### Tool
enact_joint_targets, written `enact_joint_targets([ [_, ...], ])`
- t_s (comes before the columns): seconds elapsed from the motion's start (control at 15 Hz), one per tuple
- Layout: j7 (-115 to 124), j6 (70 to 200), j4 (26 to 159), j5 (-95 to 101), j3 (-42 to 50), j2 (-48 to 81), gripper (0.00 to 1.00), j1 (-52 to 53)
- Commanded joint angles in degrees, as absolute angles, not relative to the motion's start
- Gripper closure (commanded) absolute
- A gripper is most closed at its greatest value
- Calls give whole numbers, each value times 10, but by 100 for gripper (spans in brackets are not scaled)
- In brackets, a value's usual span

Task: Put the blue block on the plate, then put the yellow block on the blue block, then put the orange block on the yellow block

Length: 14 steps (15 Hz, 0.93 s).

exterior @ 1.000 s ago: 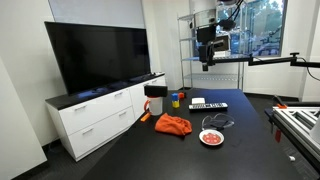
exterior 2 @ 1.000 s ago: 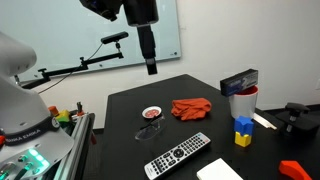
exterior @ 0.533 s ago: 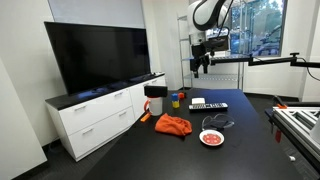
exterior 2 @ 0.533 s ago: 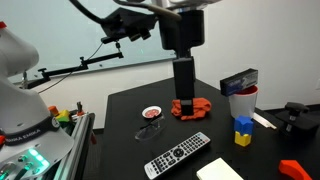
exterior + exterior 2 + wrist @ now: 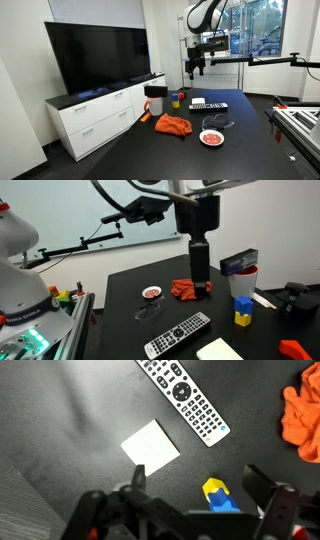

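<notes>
Where the black table (image 5: 120,305) fills the middle of the room, the robot arm hangs well above it. Its claw (image 5: 200,283) points down with the fingers (image 5: 139,477) spread wide apart and nothing between them. In an exterior view the claw (image 5: 195,68) is high over the far end of the table (image 5: 245,150).

A crumpled orange cloth (image 5: 186,288) lies near the table's middle, and a long remote (image 5: 178,334) lies in front of it. A white card (image 5: 220,351) is just beside the remote's end.

The plate (image 5: 152,293), white-rimmed with a red centre, sits by the cloth with nothing on it.

The blue block (image 5: 243,305) and the yellow block (image 5: 243,319) touch each other, well apart from the plate, the blue one showing directly above the yellow. In the wrist view the yellow block (image 5: 213,487) and blue block (image 5: 224,507) appear low between the fingers. The orange block (image 5: 291,347) lies alone at the table's near corner.
</notes>
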State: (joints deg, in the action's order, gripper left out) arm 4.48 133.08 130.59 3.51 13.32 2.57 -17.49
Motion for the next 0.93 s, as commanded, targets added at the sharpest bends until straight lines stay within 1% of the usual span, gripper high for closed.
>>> enact_joint_targets([
  [0.0, 32, 1342, 1302, 33, 139, 38, 0, -165],
  [0.47, -12, 1425, 1247, -19, 127, 134, 0, -167],
  [0.87, -65, 1480, 1209, -94, 99, 194, 0, -185],
])
